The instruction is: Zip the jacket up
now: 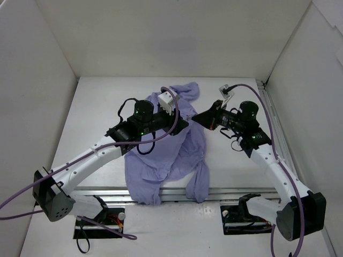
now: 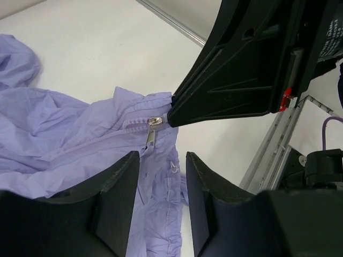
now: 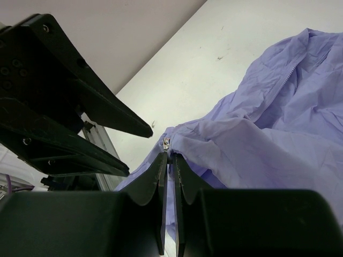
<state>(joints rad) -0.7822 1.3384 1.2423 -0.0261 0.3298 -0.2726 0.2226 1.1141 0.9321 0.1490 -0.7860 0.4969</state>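
The lavender jacket (image 1: 182, 155) lies crumpled mid-table, its lower part reaching the front rail. In the left wrist view the jacket (image 2: 64, 134) shows its zipper track and a metal zipper slider (image 2: 154, 124). My left gripper (image 2: 162, 171) is open and empty, hovering just above the fabric below the slider; from above it (image 1: 181, 126) is over the jacket's middle. My right gripper (image 3: 170, 156) is shut on the jacket's edge right beside the slider (image 3: 166, 142). From above the right gripper (image 1: 194, 119) meets the jacket's right edge. Its tip (image 2: 174, 113) touches the fabric next to the slider.
White walls enclose the table on three sides. A metal rail (image 1: 230, 194) runs along the front edge and another rail (image 1: 272, 112) along the right side. Purple cables (image 1: 177, 110) loop over both arms. The left gripper's fingers (image 3: 107, 115) show close by in the right wrist view.
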